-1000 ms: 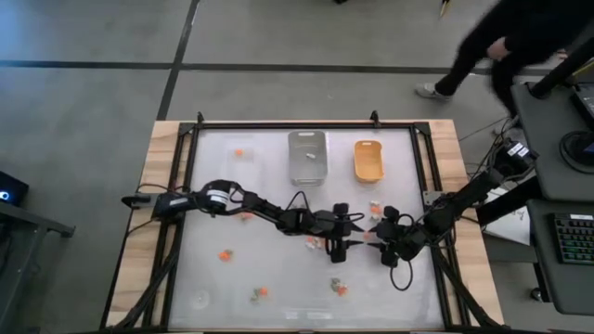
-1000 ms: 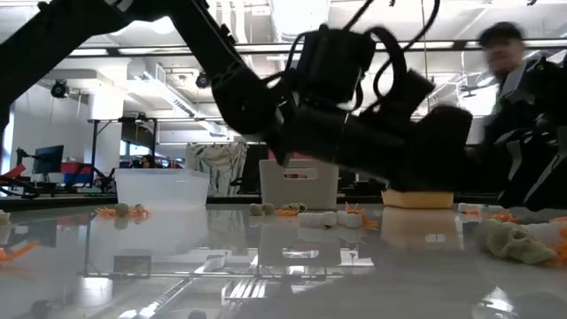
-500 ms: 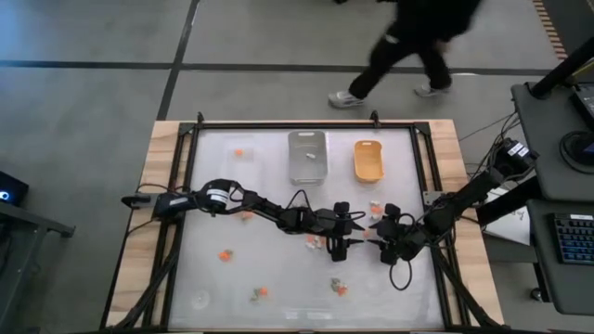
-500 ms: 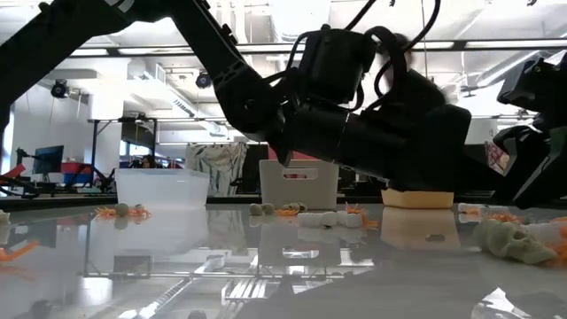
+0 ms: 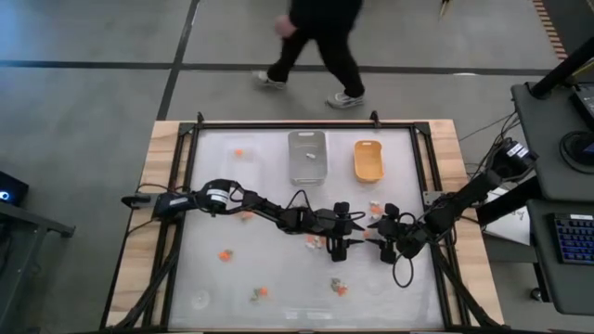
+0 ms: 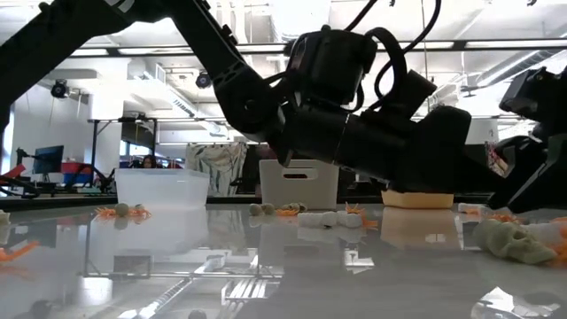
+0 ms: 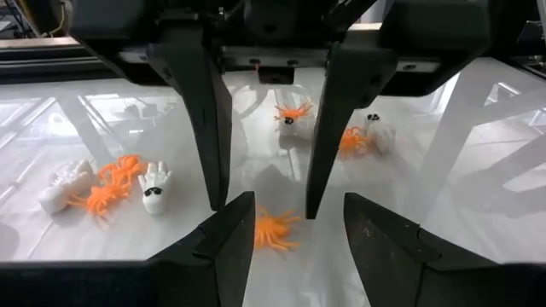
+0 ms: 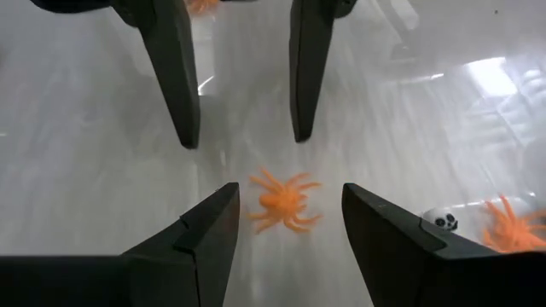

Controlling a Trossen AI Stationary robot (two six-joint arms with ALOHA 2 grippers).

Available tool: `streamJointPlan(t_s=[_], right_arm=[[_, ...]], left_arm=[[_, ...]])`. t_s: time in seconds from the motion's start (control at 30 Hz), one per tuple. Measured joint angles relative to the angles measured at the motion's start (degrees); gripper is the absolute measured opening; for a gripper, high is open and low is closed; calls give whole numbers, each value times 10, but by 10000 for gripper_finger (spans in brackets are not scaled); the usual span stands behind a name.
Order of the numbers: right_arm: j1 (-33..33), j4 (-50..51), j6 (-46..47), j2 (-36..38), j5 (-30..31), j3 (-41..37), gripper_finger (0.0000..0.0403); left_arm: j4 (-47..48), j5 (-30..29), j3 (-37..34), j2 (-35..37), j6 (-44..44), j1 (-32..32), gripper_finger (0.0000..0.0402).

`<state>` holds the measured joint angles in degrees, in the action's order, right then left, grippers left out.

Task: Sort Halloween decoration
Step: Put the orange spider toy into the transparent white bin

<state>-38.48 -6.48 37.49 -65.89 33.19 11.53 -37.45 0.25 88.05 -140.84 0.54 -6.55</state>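
Squarely below right pincer (image 8: 243, 141): orange spider (image 8: 281, 201).

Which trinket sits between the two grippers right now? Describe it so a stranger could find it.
Start at the orange tray at the table's far edge and come toward the near edge to where the left gripper and right gripper face each other. Between their open fingers lies an orange spider, alone on bare table, with no skull touching it.
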Motion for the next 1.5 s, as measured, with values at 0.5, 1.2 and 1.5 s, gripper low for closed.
streamJointPlan(t_s=[0.5, 1.2, 1.5], right_arm=[[0, -82, 11, -101, 8, -3, 177], [0, -86, 12, -102, -2, -3, 24], [0, -85, 3, -102, -1, -3, 9]], left_arm=[[0, 0, 0, 0, 0, 0, 165], [64, -1, -5, 55, 12, 0, 165], [212, -1, -10, 73, -96, 1, 165]])
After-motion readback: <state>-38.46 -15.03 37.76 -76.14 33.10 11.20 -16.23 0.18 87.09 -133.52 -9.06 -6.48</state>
